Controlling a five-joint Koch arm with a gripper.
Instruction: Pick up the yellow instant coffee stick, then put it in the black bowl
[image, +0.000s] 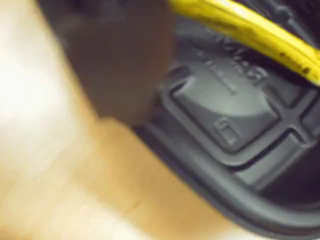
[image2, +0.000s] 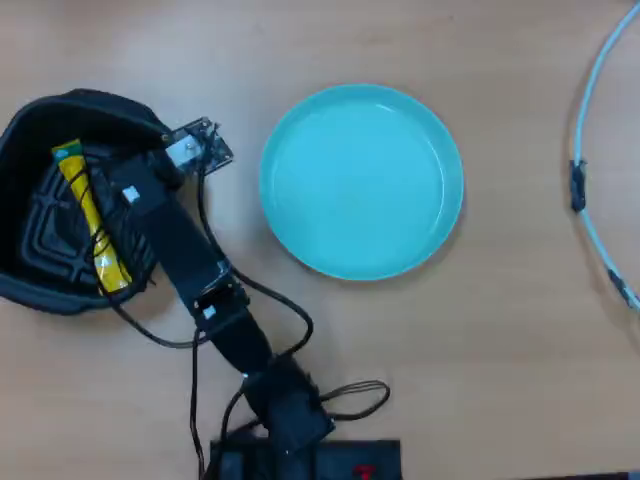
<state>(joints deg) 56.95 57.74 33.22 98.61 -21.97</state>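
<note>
Blurry wooden counter (image: 75, 190) right up close, black bowl (image: 235, 165) beside it, yellow instant coffee stick (image2: 92, 222) lying inside the bowl on its grid floor, green tip at the far end, tool (image2: 140, 190) over the bowl's rim, can't tell whether its jaws are apart or together, round teal plate (image2: 361, 180) sitting well apart to the right in the overhead view.

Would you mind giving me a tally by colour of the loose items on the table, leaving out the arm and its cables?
Yellow: 1, the yellow instant coffee stick, lying inside the bowl.
Black: 1, the black bowl at the left of the overhead view.
Teal: 1, the round plate, nothing on it.
Total: 3
</note>
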